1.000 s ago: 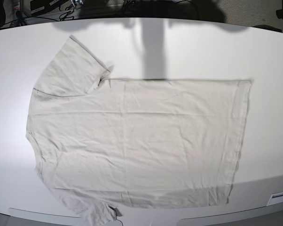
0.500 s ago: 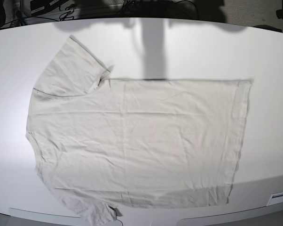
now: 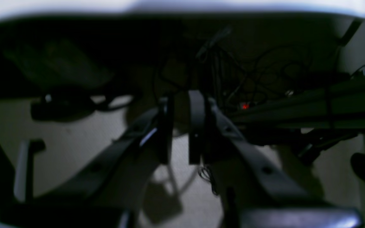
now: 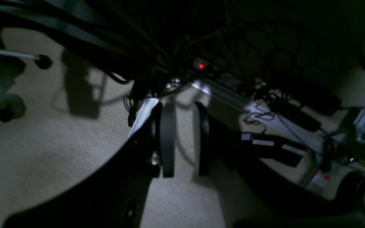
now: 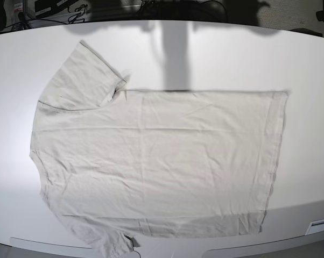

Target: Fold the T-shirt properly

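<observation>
The T-shirt (image 5: 156, 161) lies spread flat on the white surface (image 5: 307, 64), neck end toward 9 o'clock and hem toward 3 o'clock in the base view. One sleeve points to about 11 o'clock; the other runs over the near edge at about 7 o'clock. The cloth is lightly creased and no fold has been made.

Compared with the base pictures of the preceding second, the garment has not shifted: outline, sleeves and hem sit in the same places. The only change is in the dark shadow shapes along the far edge at 12 o'clock, which differ slightly in outline. This suggests the arms are stirring out of view, though neither arm appears in the base view.

The left claw (image 3: 181, 131) shows its fingers a narrow gap apart, holding nothing, with floor and cables behind it. The right claw (image 4: 182, 139) stands likewise, slightly parted and empty, over carpet. Neither wrist view shows any cloth.

Judgement: the task stands at its very start. Both arms must first reach the surface before any edge can be gripped.
</observation>
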Robot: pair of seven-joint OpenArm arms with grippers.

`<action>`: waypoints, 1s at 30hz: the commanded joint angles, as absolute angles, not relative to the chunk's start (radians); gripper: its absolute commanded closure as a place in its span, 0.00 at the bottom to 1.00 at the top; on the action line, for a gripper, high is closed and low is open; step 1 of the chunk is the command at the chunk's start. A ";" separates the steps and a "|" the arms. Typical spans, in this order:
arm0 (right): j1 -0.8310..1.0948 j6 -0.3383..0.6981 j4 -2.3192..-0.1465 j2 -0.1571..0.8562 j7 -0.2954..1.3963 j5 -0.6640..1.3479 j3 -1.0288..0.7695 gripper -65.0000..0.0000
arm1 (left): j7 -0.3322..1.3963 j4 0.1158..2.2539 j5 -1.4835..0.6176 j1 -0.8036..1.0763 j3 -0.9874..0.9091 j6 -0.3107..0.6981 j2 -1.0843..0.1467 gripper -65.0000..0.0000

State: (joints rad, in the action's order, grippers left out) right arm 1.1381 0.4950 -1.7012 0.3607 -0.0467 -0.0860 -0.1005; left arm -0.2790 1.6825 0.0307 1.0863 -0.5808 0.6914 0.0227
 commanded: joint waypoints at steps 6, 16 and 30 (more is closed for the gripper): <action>1.176 0.501 -1.846 0.452 0.007 -0.078 -0.104 0.84 | -0.239 1.829 0.018 1.111 -0.588 0.693 0.002 0.86; 1.175 0.469 -2.047 0.571 0.093 -0.079 -0.104 0.84 | -0.142 2.052 0.042 1.102 -0.588 0.683 -0.101 0.80; 1.040 0.369 -2.133 0.651 0.157 -0.342 -0.106 0.83 | -0.142 2.084 0.314 0.904 -0.587 0.678 -0.242 0.73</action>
